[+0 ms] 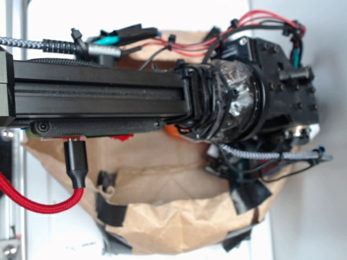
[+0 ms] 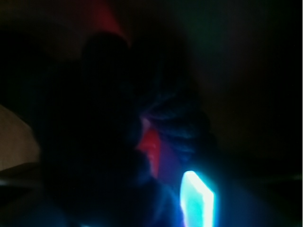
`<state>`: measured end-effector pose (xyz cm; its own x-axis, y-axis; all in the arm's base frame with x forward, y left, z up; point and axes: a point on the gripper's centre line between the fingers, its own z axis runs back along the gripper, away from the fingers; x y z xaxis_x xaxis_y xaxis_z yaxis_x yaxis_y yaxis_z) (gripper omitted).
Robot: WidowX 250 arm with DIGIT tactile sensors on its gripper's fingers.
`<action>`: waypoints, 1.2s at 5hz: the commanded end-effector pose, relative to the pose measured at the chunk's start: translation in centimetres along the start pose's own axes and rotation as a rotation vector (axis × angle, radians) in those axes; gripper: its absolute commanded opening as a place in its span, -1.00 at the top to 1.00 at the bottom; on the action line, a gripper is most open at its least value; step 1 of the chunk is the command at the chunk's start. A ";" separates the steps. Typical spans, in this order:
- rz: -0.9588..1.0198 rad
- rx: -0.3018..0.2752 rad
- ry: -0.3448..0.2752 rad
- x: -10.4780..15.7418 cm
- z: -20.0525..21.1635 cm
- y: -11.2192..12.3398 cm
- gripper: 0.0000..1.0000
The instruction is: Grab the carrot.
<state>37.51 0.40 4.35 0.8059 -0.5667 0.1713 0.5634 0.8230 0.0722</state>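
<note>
Orange shows only as a small patch of the carrot [image 1: 172, 130] under the black arm [image 1: 97, 92], inside the brown paper bag [image 1: 179, 216]. The wrist view is almost dark, with the gripper's own twisted folds [image 2: 175, 123] close to the lens. I cannot tell if the tool is open or closed.

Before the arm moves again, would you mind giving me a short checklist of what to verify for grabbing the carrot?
1. Carrot located: cannot tell; only an orange sliver shows under the arm, possibly the carrot.
2. Gripper state: cannot tell; hidden in the exterior view, wrist view too dark.
3. Arm over the paper bag: ok.
4. Dark folds close to the wrist camera: ok, they are part of the gripper.
5. Wrist view usable: not ok, nearly black.
6. Cables clear of the bag: cannot tell.
</note>
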 end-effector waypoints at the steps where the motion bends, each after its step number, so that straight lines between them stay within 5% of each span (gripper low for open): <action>1: -0.045 -0.083 -0.100 -0.6 5.5 -0.1 -1.00; 2: -0.049 -0.119 -0.134 -1.9 8.2 -0.8 -1.00; 4: -0.072 -0.059 -0.111 -4.8 9.6 -2.8 -1.00; 6: -0.072 -0.059 -0.111 -4.8 9.6 -2.8 -1.00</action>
<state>30.14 0.99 10.45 0.7510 -0.6167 0.2360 0.6374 0.7704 -0.0151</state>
